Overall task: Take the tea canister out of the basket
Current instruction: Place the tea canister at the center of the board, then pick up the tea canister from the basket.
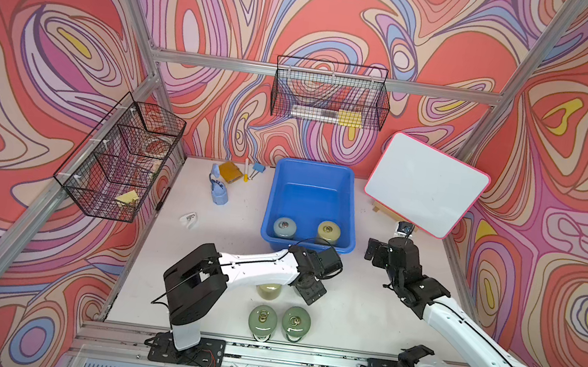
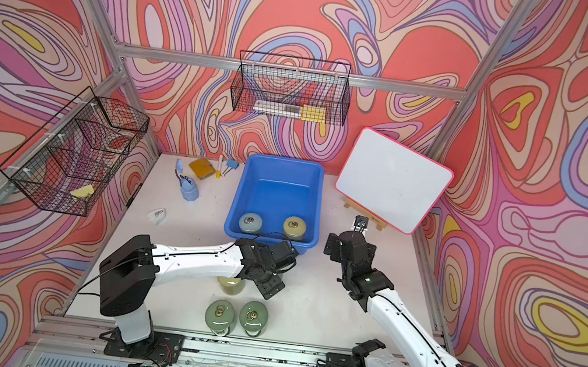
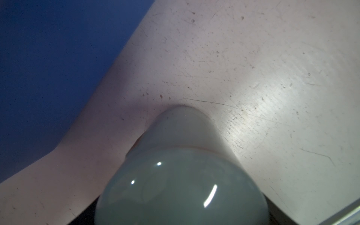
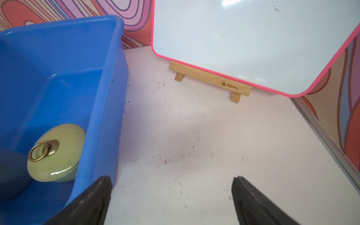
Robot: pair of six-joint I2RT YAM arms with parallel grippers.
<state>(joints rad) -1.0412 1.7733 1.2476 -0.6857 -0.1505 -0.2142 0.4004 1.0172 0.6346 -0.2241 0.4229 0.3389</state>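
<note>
1. Left claw (image 1: pixel 305 288): the left arm (image 1: pixel 258 264) covers its fingers in both top views, and the left wrist view shows only parts of them. You cannot confirm a grip.
2. Canister (image 1: pixel 267 292) on the worktop (image 1: pixel 345 307): its lid is hidden beneath that arm. In the left wrist view it is blurred and cut by the edge.
3. Right claw (image 4: pixel 171 179): only the fingertips (image 4: pixel 101 187) show.
4. Basket (image 4: pixel 109 97): the grey canister (image 4: pixel 11 171) inside is dark, blurred and cropped in the right wrist view.
5. Wire baskets (image 1: pixel 121 161): the contents are too small to tell.

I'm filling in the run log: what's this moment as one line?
basket: grey canister, yellow canister inside | table: four canisters out | left hand: at one, grip unclear | right hand: open, beside basket
</note>
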